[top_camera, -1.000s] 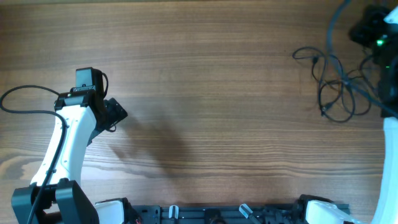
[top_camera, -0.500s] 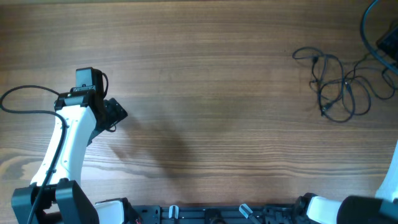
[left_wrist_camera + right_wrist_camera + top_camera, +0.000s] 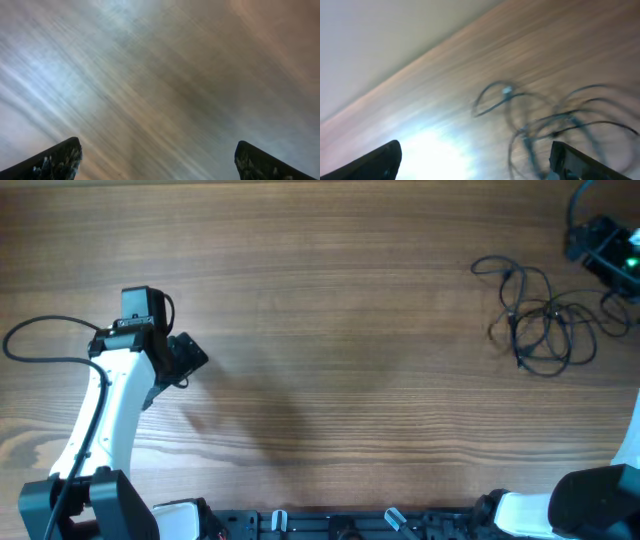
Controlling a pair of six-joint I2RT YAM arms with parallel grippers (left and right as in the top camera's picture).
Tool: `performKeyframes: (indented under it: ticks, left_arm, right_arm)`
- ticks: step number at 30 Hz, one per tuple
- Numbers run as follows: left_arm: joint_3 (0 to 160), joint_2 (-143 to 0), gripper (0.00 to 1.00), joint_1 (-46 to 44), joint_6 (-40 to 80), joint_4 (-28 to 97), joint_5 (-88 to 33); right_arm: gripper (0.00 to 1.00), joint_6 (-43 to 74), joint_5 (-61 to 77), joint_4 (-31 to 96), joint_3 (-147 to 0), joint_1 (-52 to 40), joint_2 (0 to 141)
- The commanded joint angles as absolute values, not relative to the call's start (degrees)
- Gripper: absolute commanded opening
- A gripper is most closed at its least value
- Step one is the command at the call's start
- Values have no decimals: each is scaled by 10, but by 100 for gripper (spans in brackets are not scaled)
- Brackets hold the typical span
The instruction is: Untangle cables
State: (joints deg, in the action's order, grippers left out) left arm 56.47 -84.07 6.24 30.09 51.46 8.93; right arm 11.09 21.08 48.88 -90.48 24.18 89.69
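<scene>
Left arm at left, left fingers spread; right arm far right, right fingers spread.

The right gripper has swung back into the overhead view at the table's 2 o'clock, after sliding almost off the right edge half a second ago. A second ago its arm lay across the right side of the cables; now the arm is clear of them and the whole bundle shows. The cables have shifted a little: a small loop now bulges out at the bundle's 9 o'clock side, where the cord ran tighter before. The left gripper has turned slightly, its tip nudged toward 12 o'clock.
</scene>
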Motion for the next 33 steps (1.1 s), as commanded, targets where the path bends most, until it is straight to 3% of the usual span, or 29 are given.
performKeyframes:
  ticks: [1,7,12,25,33]
  left_arm:
    - [564,-835,100,28,291,474,53]
    - [564,-835,100,-51,246,417,43]
    - [564,-835,100,-78,231,468,60]
    - [564,-834,100,-69,249,599,57]
    - [559,-767,100,-69,253,607,30]
  right_arm:
    - [100,29,270,521,-904,178,907]
    - [100,0,172,582,-904,67,907]
    - [100,6,101,633,-902,0,907]
    - [100,66,99,668,-781,-12,896]
    - [100,61,98,599,-666,-12,772]
